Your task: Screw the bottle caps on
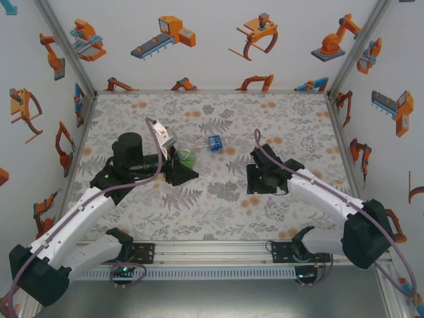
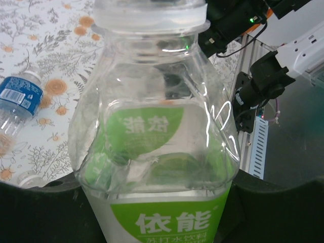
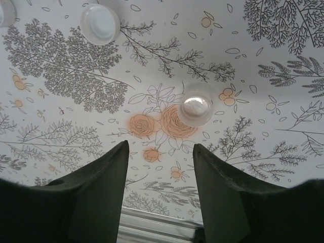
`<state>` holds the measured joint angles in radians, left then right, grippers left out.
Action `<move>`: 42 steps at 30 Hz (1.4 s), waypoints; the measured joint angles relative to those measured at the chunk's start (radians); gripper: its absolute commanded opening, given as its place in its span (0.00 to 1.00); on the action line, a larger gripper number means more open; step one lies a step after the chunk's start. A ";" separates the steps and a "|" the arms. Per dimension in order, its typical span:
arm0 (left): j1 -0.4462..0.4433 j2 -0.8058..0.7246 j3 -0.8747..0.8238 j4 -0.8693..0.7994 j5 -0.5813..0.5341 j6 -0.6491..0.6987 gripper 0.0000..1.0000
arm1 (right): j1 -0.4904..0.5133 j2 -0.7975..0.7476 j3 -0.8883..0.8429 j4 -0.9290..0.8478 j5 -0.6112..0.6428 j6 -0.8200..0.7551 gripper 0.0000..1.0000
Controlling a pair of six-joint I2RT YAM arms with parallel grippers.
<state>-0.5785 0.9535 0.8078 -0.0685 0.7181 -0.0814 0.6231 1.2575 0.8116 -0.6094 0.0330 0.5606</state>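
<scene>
Now, the left pincer (image 1: 180,165) is clamped on the clear plastic green-labelled bottle (image 2: 157,126), label reading 依能, smaller print cut off below. Beside it the clear blue-labelled bottle (image 1: 214,143) lies on the floral surface (image 1: 218,199), print unreadable. Right pincer (image 3: 159,172) gapes empty; one small round white cap (image 3: 196,109) sits just ahead, another white cap (image 3: 100,23) farther, open surface around.

We are seeing the table (image 1: 218,199) showing a white cloth printed with grey ferns and orange blossoms; the clear bottle (image 2: 157,152) is wearing a bright green label with white characters; the second bottle (image 2: 17,98) is wearing blue; one cap (image 3: 100,23) and the other cap (image 3: 195,110) are showing white; the walls (image 1: 199,46) are carrying orange-and-grey robot drawings.
</scene>
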 measured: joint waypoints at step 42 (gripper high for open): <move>-0.024 0.066 0.011 0.000 -0.020 -0.008 0.07 | 0.000 0.169 -0.012 0.061 0.089 -0.003 0.49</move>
<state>-0.6029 1.0191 0.8185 -0.0681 0.6983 -0.0895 0.6231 1.4269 0.7998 -0.5484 0.1219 0.5575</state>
